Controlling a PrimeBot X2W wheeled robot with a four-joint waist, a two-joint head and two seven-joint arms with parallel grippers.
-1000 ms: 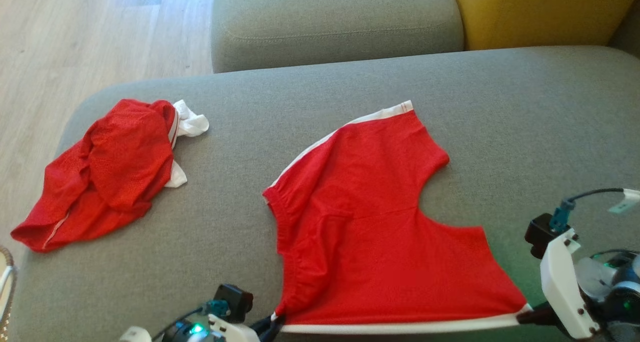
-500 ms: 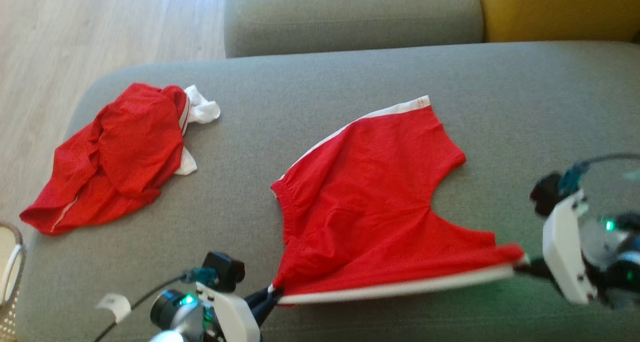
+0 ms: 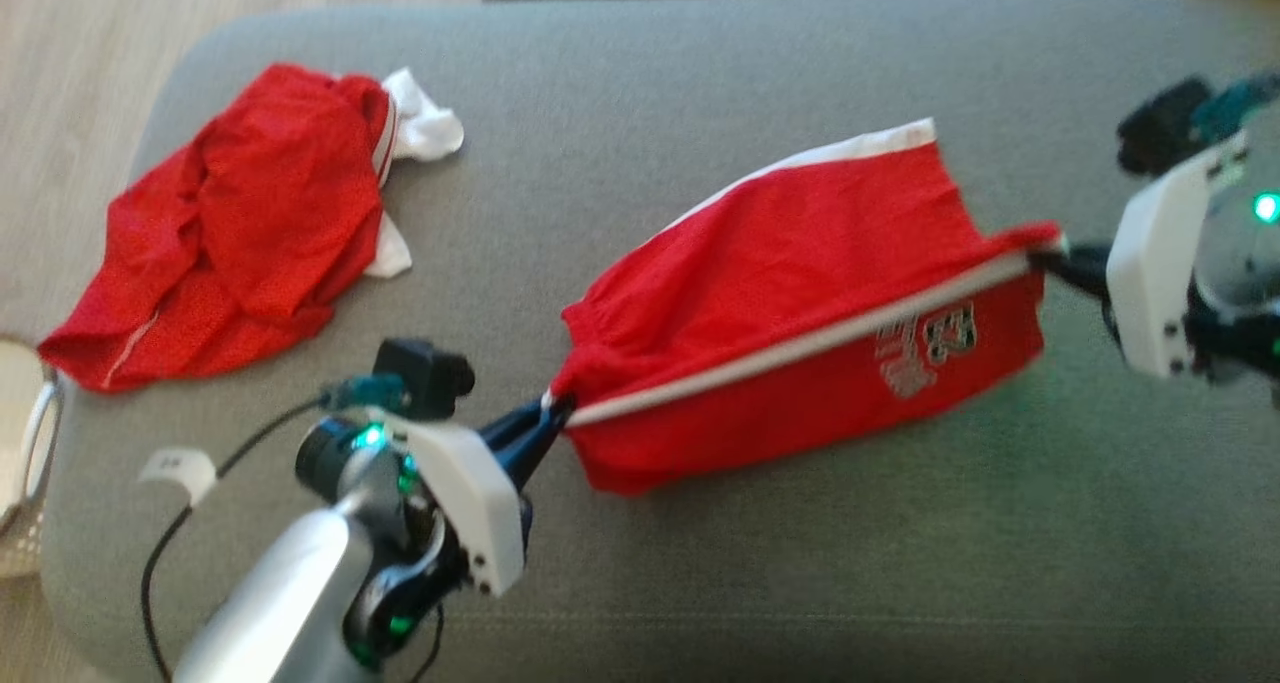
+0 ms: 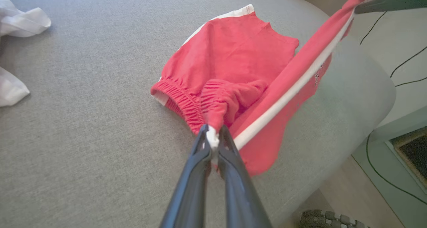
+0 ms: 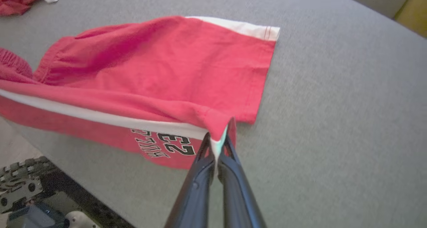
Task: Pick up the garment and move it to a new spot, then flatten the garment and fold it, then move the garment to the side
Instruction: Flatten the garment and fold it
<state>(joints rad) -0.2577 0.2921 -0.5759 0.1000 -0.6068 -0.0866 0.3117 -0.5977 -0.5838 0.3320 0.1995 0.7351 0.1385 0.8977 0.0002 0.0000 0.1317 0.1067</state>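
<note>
- I see the grey sofa (image 3: 700, 63) seat running across the head view, and everything here lies on it.
- The shorts (image 3: 800, 263), red with a white side stripe, sit right of centre on the seat. Their near edge is raised and stretched taut between my two grippers. The far leg lies flat on the cushion, and a panel hangs down below the stripe.
- A red heap (image 3: 230, 233) of another garment lies crumpled at the seat's left end, well apart from the shorts.
- My left gripper (image 4: 212, 136) is pinched tight on the waistband corner at one end of the stripe, with white fabric showing between its tips.
- My right gripper (image 5: 220, 138) is clamped just as tight on the hem corner at the stripe's other end.
- A white cloth (image 3: 425, 123) pokes out from the heap's right side, touching it.
- A print (image 5: 166, 146) on the hanging panel reads 23, I think; the letters beside it are too blurred to read.
</note>
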